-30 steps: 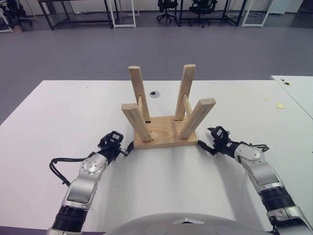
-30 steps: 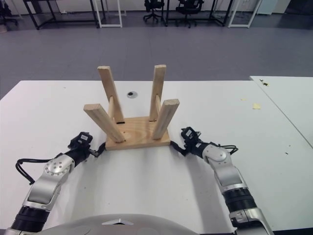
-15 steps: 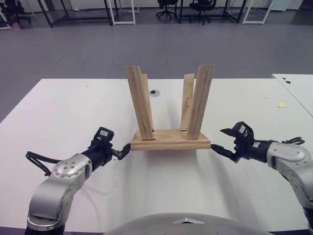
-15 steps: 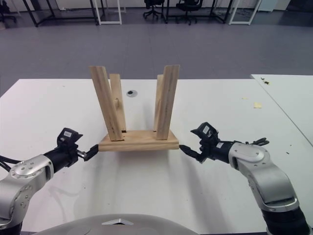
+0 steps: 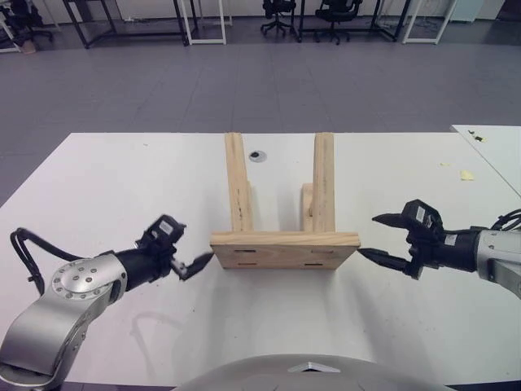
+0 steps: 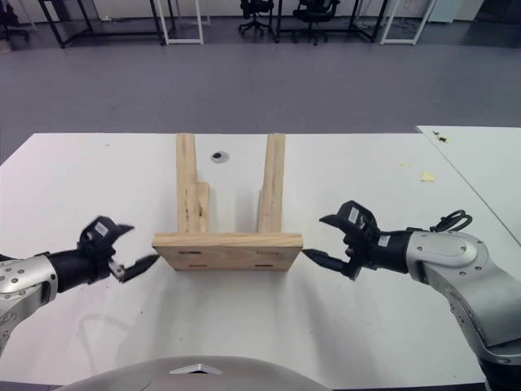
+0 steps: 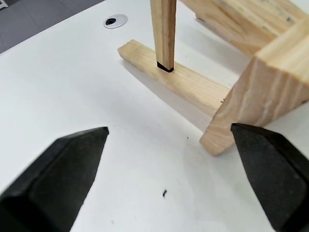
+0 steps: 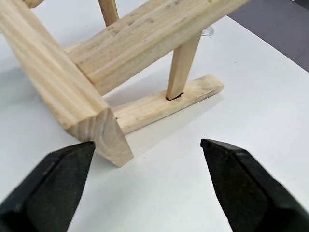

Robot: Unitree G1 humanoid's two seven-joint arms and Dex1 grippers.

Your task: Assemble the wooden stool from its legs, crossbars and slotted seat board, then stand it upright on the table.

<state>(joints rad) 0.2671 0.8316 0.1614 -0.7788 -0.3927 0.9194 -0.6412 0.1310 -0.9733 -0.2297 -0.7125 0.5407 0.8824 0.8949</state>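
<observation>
- The white bench [image 5: 98, 187] carries the stool [image 5: 281, 213], tipped on its side between the two arms.
- Its seat board [image 5: 285, 249] stands on one long edge, and the legs [image 5: 237, 183] point away.
- It is probably stiff, fairly light, smooth wood. The board's short ends look the surest hold.
- The left gripper [image 5: 192, 246] and right gripper [image 5: 368, 235] have their jaws apart, each just beside an end and not touching it.
</observation>
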